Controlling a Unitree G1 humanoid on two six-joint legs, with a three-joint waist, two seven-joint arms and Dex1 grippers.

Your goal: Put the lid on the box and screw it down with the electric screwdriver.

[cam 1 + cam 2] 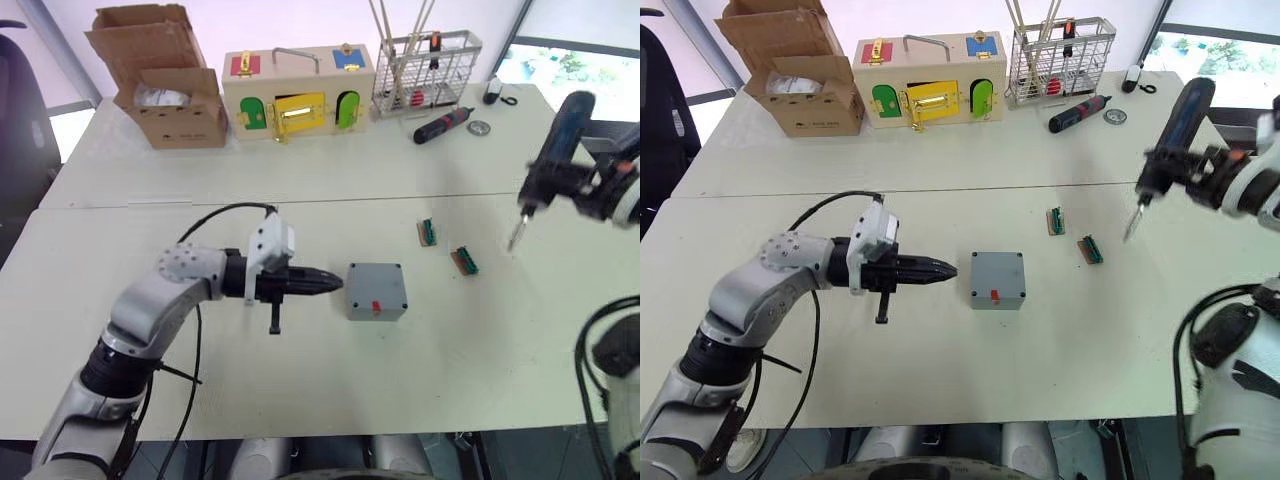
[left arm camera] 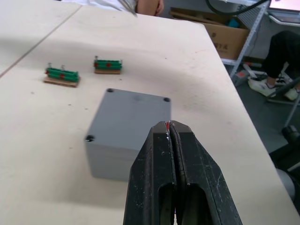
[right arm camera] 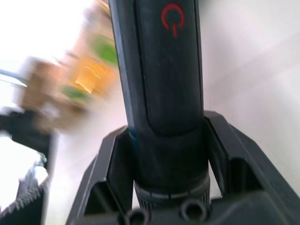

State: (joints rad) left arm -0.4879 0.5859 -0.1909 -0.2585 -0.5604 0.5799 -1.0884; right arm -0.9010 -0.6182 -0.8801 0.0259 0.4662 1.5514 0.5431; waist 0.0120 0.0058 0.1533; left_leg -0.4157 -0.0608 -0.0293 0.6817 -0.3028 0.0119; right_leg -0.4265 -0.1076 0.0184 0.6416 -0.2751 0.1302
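The left gripper [image 1: 335, 282] is clenched with nothing between its fingers, level over the table [image 1: 300, 390], its tips just short of the box [image 1: 377, 291], which sits straight ahead of them. The lid [image 2: 136, 110] lies on top of the box, corner holes showing. The right gripper [image 1: 1188, 172] grasps the screwdriver [image 1: 1170, 140], held tilted in the air with its bit pointing down, well apart from the box. Two green terminal blocks [image 1: 445, 247] lie between box and screwdriver
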